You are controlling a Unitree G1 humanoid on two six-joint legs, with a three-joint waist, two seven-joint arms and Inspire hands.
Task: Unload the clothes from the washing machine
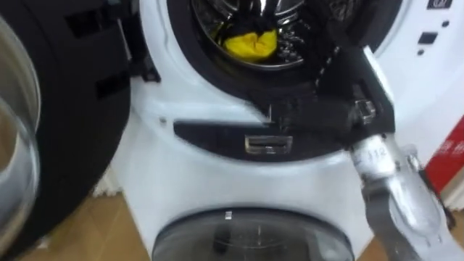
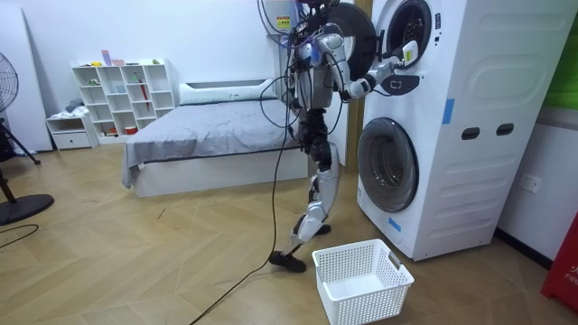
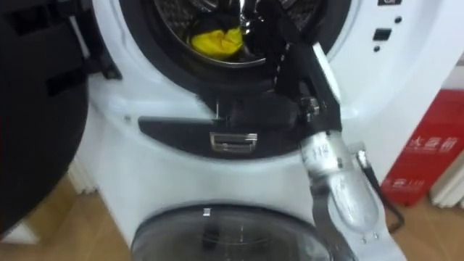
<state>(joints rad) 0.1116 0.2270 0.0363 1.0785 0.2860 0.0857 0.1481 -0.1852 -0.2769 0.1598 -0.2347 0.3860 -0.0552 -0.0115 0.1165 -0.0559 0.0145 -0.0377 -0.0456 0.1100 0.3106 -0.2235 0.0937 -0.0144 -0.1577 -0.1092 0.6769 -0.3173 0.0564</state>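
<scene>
A yellow cloth (image 1: 251,43) lies at the front of the upper washing machine's drum (image 1: 290,51), just inside its dark ring. My right hand (image 1: 355,83) comes up from the lower right, over the ring and into the drum, ending just right of the cloth (image 3: 215,40). Whether it touches the cloth I cannot tell. In the room view I stand upright before the stacked machines (image 2: 452,117), with my right hand (image 2: 407,54) at the upper opening.
The upper machine's dark door (image 1: 58,109) hangs open on my left. The lower machine's round door (image 1: 254,235) is closed beneath. A white laundry basket (image 2: 361,281) stands on the floor beside my feet. A red object (image 1: 446,156) stands right of the machines.
</scene>
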